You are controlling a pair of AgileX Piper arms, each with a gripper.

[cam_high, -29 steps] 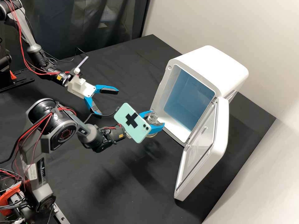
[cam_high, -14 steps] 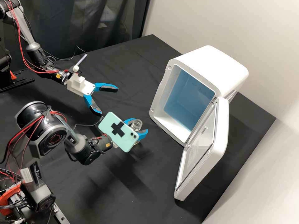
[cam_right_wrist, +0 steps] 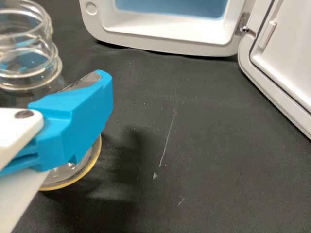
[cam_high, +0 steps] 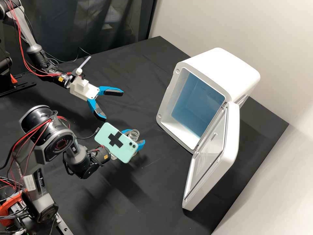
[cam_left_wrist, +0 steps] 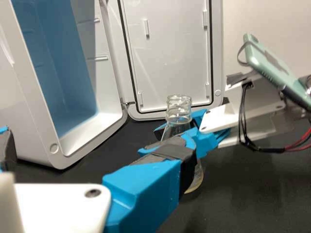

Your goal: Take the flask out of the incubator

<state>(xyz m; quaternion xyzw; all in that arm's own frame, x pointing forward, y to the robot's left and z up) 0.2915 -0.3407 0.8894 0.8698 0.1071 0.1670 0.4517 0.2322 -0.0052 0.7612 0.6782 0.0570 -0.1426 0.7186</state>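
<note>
The small clear glass flask (cam_high: 133, 133) is outside the incubator, low over the black bench, about a hand's width in front of the opening. My right gripper (cam_high: 134, 139), which carries a mint-green phone (cam_high: 114, 141), is shut on the flask (cam_right_wrist: 25, 63), with one blue finger (cam_right_wrist: 73, 121) across its body. The flask's base sits at bench level; I cannot tell whether it touches. The white incubator (cam_high: 216, 67) stands open, with a blue interior (cam_high: 195, 104). My left gripper (cam_high: 112, 105) hangs open behind the flask (cam_left_wrist: 179, 112), apart from it.
The incubator's door (cam_high: 212, 153) swings out toward the bench's front right, hinged at the right side of the opening. The bench edge (cam_high: 257, 156) runs just beyond it. Bare black bench (cam_high: 130, 195) lies in front of the flask. Red cables trail along both arms at the left.
My right gripper has drawn the flask back from the incubator's mouth, leftward and lower over the bench. The left gripper has barely shifted and stays open.
</note>
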